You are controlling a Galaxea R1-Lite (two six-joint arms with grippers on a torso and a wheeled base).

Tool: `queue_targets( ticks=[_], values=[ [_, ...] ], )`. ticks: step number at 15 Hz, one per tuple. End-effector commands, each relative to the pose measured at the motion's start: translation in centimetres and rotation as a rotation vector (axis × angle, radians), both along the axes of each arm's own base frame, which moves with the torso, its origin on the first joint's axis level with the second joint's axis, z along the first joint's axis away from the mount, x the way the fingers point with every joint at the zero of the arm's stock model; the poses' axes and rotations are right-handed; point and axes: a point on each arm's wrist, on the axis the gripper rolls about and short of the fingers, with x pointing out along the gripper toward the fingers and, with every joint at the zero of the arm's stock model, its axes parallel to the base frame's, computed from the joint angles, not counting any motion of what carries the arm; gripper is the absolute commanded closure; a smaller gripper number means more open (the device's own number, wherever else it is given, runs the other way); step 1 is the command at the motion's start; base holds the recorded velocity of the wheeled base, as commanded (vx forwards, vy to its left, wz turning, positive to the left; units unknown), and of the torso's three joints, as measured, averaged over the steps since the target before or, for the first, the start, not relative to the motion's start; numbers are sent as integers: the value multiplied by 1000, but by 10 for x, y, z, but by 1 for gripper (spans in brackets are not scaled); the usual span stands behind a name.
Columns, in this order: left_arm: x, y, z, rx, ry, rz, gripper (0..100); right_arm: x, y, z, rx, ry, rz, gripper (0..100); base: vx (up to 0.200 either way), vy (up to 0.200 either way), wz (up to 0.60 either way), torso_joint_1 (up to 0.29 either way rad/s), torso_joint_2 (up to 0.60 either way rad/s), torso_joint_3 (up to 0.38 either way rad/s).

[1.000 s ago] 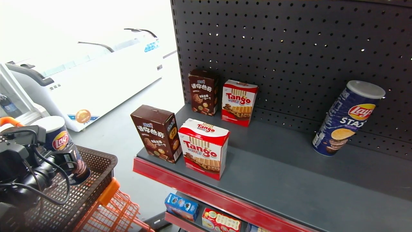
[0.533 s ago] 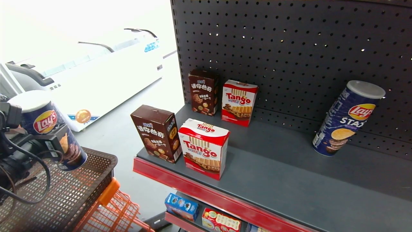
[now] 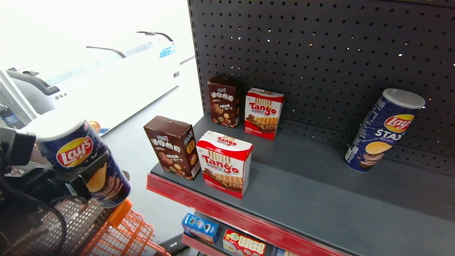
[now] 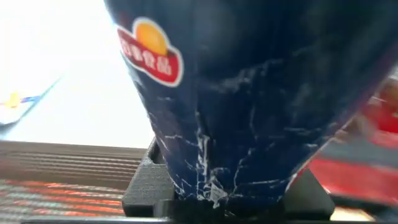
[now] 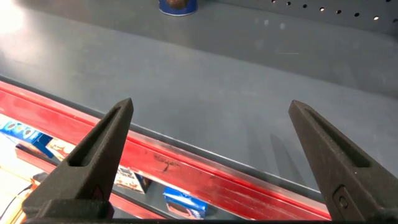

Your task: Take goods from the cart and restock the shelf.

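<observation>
Shelf (image 3: 320,185): bare space in middle. Cart (image 3: 89,220): chips can (image 3: 74,151) lifted out within last second, now above rim, nearer shelf. Left claw (image 3: 80,177) clamped on can. Right claw (image 5: 211,162) spread wide, empty. Pick seems done; placing remains.

Head looks down on shelf (image 3: 320,188), right wrist nearer it

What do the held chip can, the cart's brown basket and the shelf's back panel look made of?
Chip can: glossy printed paperboard tube, likely, with pale plastic lid. Brown basket: moulded plastic mesh. Back panel: matte dark perforated sheet, probably metal.
</observation>
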Motion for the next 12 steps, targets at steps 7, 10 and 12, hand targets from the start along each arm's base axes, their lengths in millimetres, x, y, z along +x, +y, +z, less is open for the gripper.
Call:
queue_targets(
  ticks=[7,10,12],
  values=[
    [-33,-25,4,-46,47,-284,100,0,0,0,0,-1,0,0,0,0,0,0,0,0],
    [-34,-33,1,-42,73,-348,100,0,0,0,0,-1,0,0,0,0,0,0,0,0],
    [-36,-40,-2,-31,125,-406,100,0,0,0,0,-1,0,0,0,0,0,0,0,0]
  ],
)
